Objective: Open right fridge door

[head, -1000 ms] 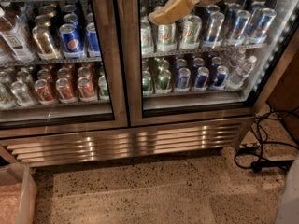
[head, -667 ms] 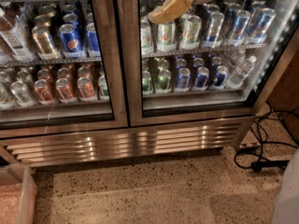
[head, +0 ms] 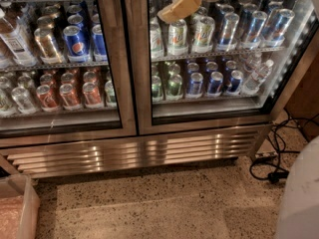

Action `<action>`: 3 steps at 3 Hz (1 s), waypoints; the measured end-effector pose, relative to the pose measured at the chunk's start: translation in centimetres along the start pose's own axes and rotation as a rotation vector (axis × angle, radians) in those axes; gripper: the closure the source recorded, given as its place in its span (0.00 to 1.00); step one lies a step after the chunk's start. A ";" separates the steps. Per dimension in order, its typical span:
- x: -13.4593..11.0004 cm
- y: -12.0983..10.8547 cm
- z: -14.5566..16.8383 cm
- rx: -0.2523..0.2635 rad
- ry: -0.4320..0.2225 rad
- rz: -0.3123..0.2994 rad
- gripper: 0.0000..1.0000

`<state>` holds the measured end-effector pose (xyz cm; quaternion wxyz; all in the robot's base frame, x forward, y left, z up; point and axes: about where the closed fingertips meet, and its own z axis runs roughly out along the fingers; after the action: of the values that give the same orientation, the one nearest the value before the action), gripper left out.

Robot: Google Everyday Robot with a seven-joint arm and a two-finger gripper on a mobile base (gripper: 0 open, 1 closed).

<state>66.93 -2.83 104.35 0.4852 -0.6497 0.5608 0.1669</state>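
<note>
While the right fridge door (head: 219,83) stands shut, flush beside the left door (head: 60,83), the gripper (head: 180,6) hangs before its upper glass; whether it is open or closed, I cannot tell.

The hand (head: 177,7) is up at the top, in front of the glass of the right door (head: 199,124). The right door sits flat against the fridge, next to the left door (head: 115,59). Behind the glass are shelves full of cans (head: 214,31) and some bottles (head: 257,76). Under the doors is a shiny metal vent (head: 134,152). A black cord (head: 277,159) lies on the speckled floor (head: 149,208). A clear bin (head: 19,207) stands in the bottom left corner.
</note>
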 end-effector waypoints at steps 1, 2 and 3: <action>0.6 -1.1 0.6 0.011 0.016 0.017 0.42; 0.4 -1.2 1.4 -0.007 0.011 0.013 0.24; 0.4 -1.2 1.4 -0.008 0.011 0.012 0.02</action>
<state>68.62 -2.06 103.91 0.4785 -0.6491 0.5667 0.1686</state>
